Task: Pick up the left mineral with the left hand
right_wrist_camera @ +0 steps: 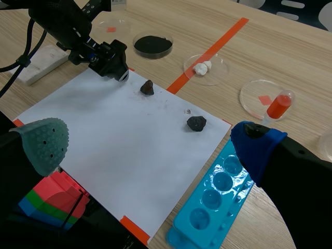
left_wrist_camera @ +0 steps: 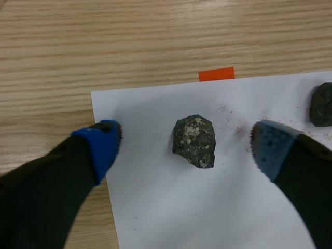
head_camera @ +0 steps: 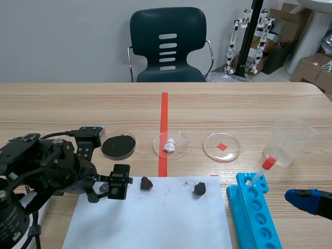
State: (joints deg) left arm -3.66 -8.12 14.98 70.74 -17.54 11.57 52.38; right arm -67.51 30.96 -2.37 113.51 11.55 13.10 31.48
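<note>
Lying between the parted fingers of the left gripper [head_camera: 120,182], touching neither pad, the left mineral [left_wrist_camera: 194,140] rests on the white paper [left_wrist_camera: 155,207]. The second mineral [left_wrist_camera: 321,104], at its 3 o'clock, is partly cut off in the left wrist view. The right gripper [right_wrist_camera: 150,145] is spread wide and holds nothing. The left gripper's fingertips are down at the paper; the right gripper is well above the table.

No text, label, brand or number could be read on anything in view. Faint white lettering stood on the black casing of the left robot arm [head_camera: 9,220], too small to read.
</note>
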